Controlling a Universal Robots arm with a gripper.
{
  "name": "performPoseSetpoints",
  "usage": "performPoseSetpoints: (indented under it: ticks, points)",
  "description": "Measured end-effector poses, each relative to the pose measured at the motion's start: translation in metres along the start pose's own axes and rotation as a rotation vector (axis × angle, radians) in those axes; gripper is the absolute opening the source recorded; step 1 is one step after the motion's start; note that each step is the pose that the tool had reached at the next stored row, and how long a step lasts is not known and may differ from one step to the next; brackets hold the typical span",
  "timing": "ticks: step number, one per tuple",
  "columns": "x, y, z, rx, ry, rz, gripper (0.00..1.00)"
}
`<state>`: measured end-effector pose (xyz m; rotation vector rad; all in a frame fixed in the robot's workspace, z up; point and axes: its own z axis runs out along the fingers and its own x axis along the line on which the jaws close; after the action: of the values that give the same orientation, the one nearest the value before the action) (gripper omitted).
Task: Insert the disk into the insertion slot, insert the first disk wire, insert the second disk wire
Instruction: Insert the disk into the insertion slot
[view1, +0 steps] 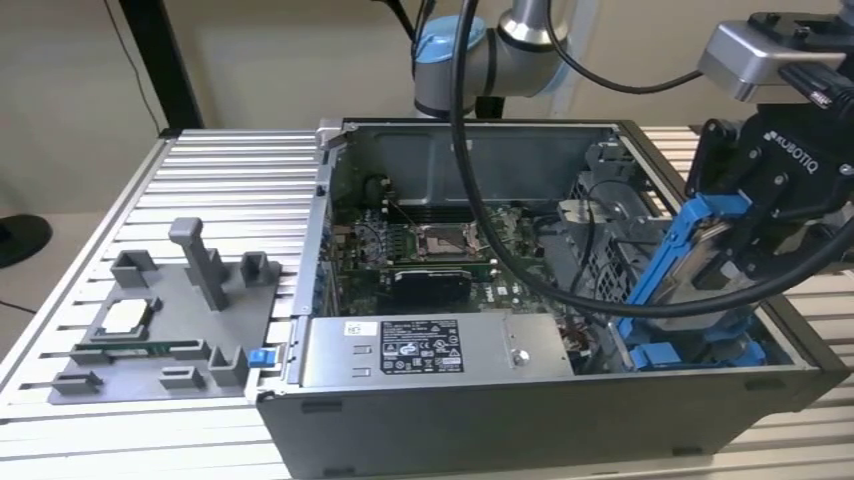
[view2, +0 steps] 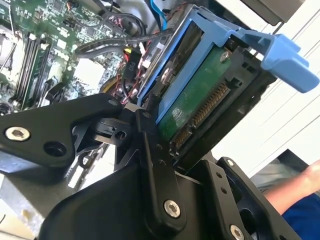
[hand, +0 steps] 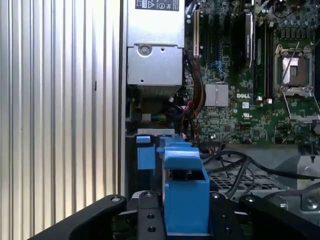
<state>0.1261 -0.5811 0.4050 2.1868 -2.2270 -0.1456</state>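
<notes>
In the exterior view my gripper (view1: 731, 235) is shut on the disk (view1: 674, 250), which sits in its bright blue carrier. I hold the disk steeply tilted over the exterior view's right end of the open computer case. Its lower end hangs just above the insertion slot (view1: 694, 352), a grey metal bay with blue rails. In the second wrist view the disk (view2: 200, 100) shows its green board and connector between my black fingers (view2: 150, 145). In the first wrist view the blue carrier (hand: 185, 195) stands between my fingers, with the slot's blue tab (hand: 145, 152) beside it.
A grey labelled power-supply box (view1: 414, 350) lies along the case's near wall, and the green motherboard (view1: 427, 250) fills the middle. Black cables (hand: 235, 165) lie over the grey bay metal. A grey fixture (view1: 174, 310) sits on the ribbed table. A person's arm (view2: 300, 192) is nearby.
</notes>
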Motion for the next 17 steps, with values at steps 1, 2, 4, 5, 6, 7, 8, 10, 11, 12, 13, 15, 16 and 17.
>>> performPoseSetpoints:
  ticks: [1,2,4,5,6,7,8,10,11,12,13,15,16,17]
  points:
    - [0.0004,-0.0007,0.0001,-0.004,-0.0003,0.0,0.0]
    - [0.0006,-0.0013,0.0004,-0.008,-0.0006,0.0,0.0]
    - [0.0008,-0.003,0.0025,-0.0119,-0.0008,0.001,0.0]
    - [0.0009,-0.0041,0.0038,-0.0132,-0.0005,0.001,0.0]
    - [0.001,-0.0053,0.0053,-0.0143,-0.0007,0.001,0.0]
    - [0.001,-0.0067,0.0069,-0.0158,-0.0004,0.001,0.0]
    - [0.0011,-0.008,0.0084,-0.0166,-0.0005,0.001,0.0]
    - [0.0012,-0.0104,0.0116,-0.0189,-0.0005,0.001,0.0]
    - [0.0014,-0.0111,0.0134,-0.0195,-0.0005,0.001,0.0]
    - [0.0015,-0.0113,0.0153,-0.0196,-0.0005,0.001,0.0]
    - [0.0016,-0.0115,0.017,-0.0197,-0.0005,0.001,0.0]
    - [0.0017,-0.0119,0.0207,-0.0198,-0.0004,0.001,0.0]
    - [0.0018,-0.012,0.0226,-0.0199,-0.0005,0.001,0.0]
    - [0.0019,-0.0121,0.0243,-0.0198,-0.0005,0.001,0.0]
